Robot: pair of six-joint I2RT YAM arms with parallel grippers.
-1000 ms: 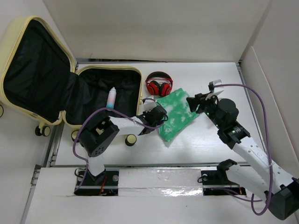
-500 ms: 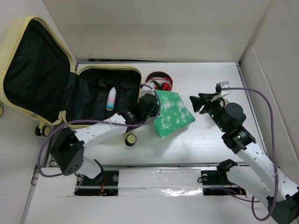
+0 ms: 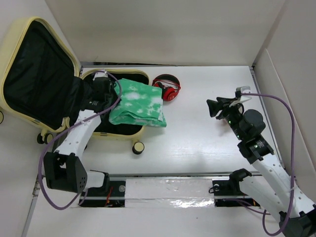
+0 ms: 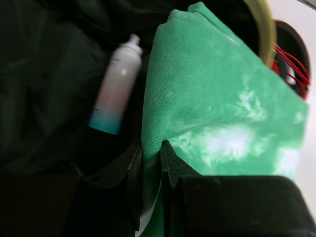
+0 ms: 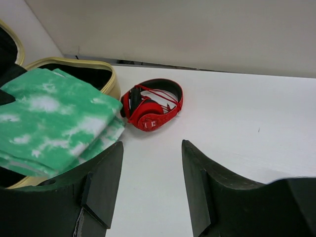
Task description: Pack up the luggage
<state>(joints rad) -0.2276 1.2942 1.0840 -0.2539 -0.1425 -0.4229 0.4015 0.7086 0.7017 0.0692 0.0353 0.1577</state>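
The pale-yellow luggage (image 3: 12, 44) lies open at the far left, its black lining showing. My left gripper (image 3: 101, 94) is shut on a corner of a folded green-and-white cloth (image 3: 138, 102) and holds it over the luggage's lower half; its right edge overhangs the rim. In the left wrist view the cloth (image 4: 217, 113) is pinched between the jaws, with a white-and-teal bottle (image 4: 116, 86) lying on the lining beside it. My right gripper (image 3: 213, 107) is open and empty above the table, right of centre; in its wrist view the gripper (image 5: 150, 170) faces the red headphones (image 5: 150, 104).
Red headphones (image 3: 168, 89) lie on the table just right of the luggage. A cream-and-black caster wheel (image 3: 138, 147) sticks out at the luggage's near edge. White walls enclose the table at the back and right.
My left gripper has carried the green cloth leftward from the table beside the headphones to over the luggage, covering the bottle in the top view. My right gripper has drawn back slightly to the right.
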